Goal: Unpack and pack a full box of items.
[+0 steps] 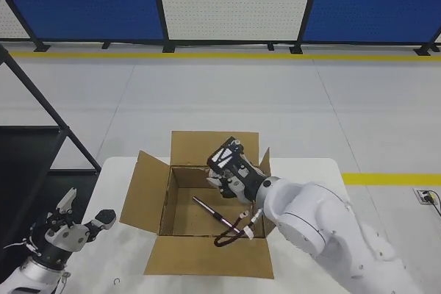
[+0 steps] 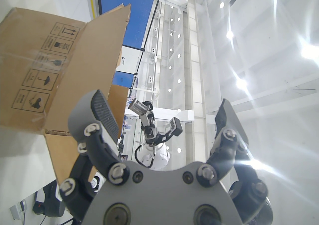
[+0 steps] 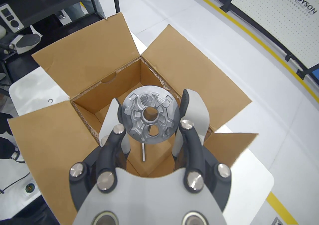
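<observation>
Far left stands a black rack (image 1: 29,158). My left gripper (image 1: 84,209) hangs spread wide beside the open cardboard box (image 1: 206,257), whose flaps are raised. A thin rod (image 1: 217,214) lies inside. Above the box, my right gripper (image 3: 152,103) clamps a metal disc (image 3: 162,126).

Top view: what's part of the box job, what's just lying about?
Job: cardboard box; metal disc, gripped in the right hand above the box; thin rod inside the box.
Lying about: small hook on the table; black rack; floor socket; blue panels.
</observation>
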Robot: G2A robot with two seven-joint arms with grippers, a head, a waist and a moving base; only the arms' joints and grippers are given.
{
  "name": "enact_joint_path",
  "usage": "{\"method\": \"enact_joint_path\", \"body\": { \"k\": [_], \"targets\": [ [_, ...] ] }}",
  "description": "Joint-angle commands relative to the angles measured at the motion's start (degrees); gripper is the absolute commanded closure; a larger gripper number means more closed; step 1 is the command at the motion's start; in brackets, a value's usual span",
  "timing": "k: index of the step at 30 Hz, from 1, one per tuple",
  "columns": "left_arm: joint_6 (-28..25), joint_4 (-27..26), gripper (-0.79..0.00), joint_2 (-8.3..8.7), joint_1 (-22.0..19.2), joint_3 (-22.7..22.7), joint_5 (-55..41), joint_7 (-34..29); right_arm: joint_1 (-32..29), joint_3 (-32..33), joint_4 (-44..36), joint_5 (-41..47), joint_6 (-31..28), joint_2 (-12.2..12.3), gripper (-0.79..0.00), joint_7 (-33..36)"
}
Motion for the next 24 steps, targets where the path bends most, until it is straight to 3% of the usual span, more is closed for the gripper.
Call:
{"method": "enact_joint_path", "body": {
  "k": [1,18,24],
  "targets": [
    [0.16,-0.3,-0.785,-0.03,0.2,0.25,0.04,-0.05,2.66,-3.1,4.75,0.26,3.06,-1.51,0.0,-1.08],
    [0.72,-0.49,-0.785,-0.02,0.23,0.42,0.23,-0.2,3.31,-3.84,6.05,-0.02,4.19,-1.93,0.0,-1.25],
    [0.66,-1.39,-0.785,-0.1,0.44,0.52,0.51,0.54,4.67,-6.77,15.18,4.59,-0.47,-3.95,0.0,-2.44]
  ]
}}
